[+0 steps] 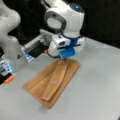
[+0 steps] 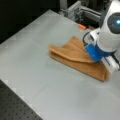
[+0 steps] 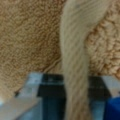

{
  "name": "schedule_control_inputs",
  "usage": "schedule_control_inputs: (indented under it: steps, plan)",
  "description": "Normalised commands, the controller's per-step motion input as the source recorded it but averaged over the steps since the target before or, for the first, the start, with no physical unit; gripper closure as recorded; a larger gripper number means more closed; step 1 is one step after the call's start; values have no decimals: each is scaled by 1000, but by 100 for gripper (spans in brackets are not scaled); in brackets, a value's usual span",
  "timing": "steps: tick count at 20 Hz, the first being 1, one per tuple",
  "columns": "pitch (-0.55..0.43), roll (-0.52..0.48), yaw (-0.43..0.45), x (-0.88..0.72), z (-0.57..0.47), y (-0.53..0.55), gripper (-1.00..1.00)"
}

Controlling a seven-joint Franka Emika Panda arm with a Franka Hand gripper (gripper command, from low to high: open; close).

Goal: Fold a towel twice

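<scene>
The gripper (image 1: 62,57) pinched a raised fold of the tan terry towel (image 1: 52,81) between nearly closed fingers, the cloth trailing below them across the grey desk (image 1: 100,82), mid-fold.

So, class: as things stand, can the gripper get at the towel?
Probably yes: the gripper sits right at the towel, and the wrist view shows a fold of cloth rising between its fingers.
</scene>
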Motion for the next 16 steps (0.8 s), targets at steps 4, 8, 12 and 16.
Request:
schedule_control_inputs:
  steps: [4, 8, 12, 16]
  plan:
    - [-190, 181, -239, -418, -91, 99, 100]
    - [-216, 144, -236, -430, -118, 96, 100]
    - [-254, 133, -227, -417, -130, 77, 100]
    - [-278, 152, -185, -386, -145, 60, 100]
